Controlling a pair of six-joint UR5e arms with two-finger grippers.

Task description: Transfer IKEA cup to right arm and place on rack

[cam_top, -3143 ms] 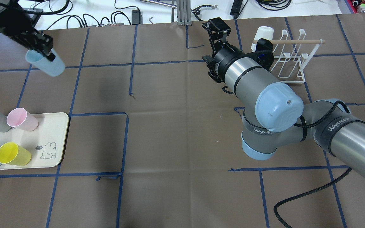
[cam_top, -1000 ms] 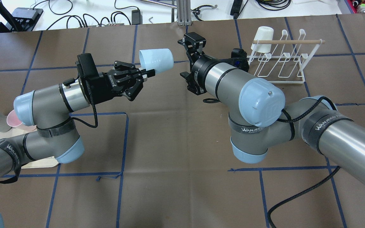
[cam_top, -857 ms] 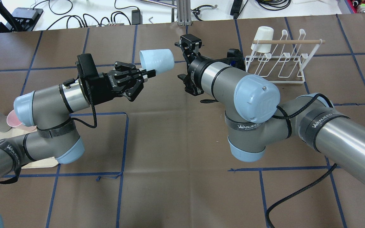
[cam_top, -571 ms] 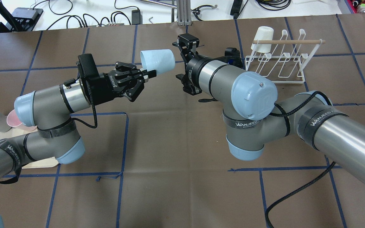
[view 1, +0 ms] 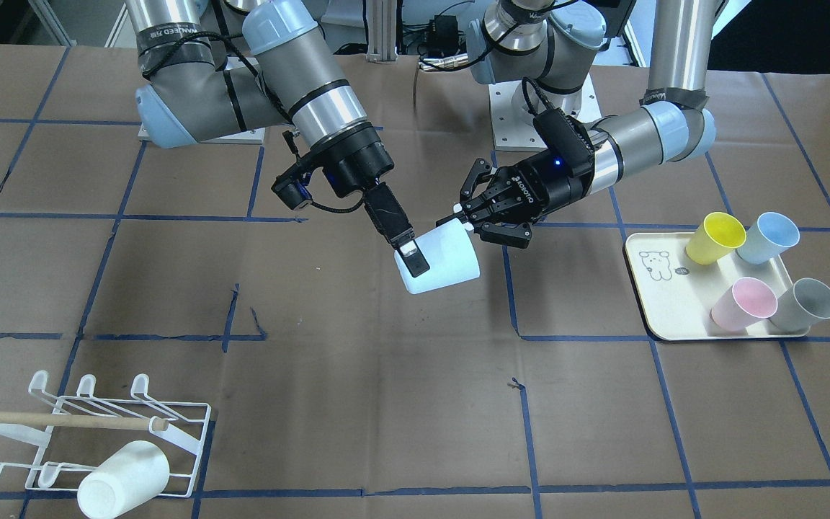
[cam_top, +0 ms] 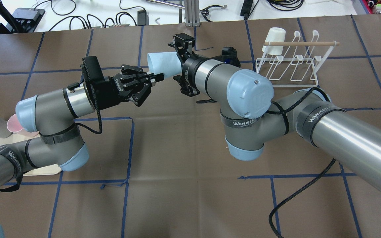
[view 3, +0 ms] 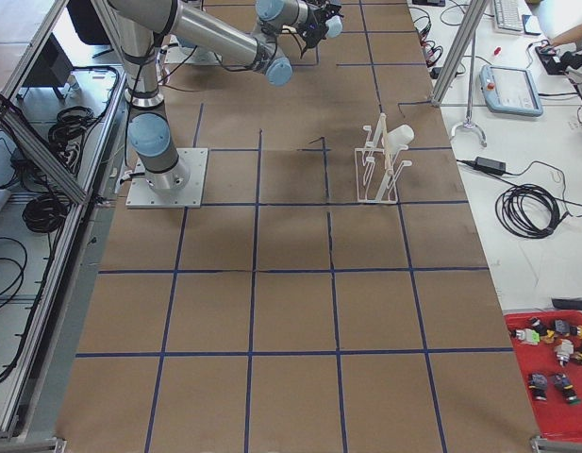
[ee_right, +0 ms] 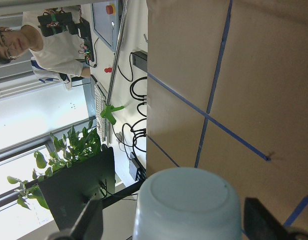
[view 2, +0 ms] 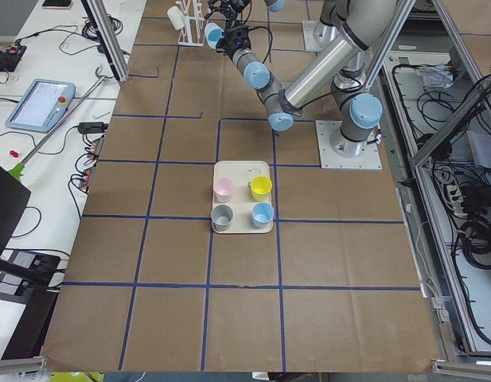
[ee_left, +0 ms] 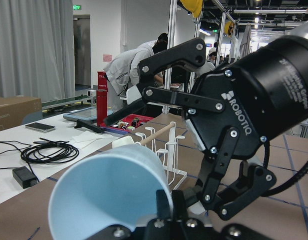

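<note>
A pale blue plastic cup (view 1: 444,263) is held in the air above the middle of the bench (view 1: 386,404), lying nearly on its side. Its long axis runs from one robot hand to the other. The open mouth faces the left hand (view 1: 460,216) and the closed base faces the right hand (ee_right: 176,225).

The left hand is clamped on the cup's rim, one finger inside the mouth and one outside. The right hand has come in base-first, and its two long flat fingers (ee_right: 89,220) stand apart, one on each side of the narrow base end. From the right wrist camera a gap shows on one side. The other finger sits so close to the cup wall that I cannot say whether it touches.

The cup is smooth, plain and slightly tapered, wider at the mouth, with thin walls. It will likely be slippery, so the right hand's grip probably needs to sit square across the base.

The white wire rack (view 1: 98,425), with a wooden rod across it and a white cup (view 1: 123,479) on it, stands well apart on the right arm's side of the bench.
</note>
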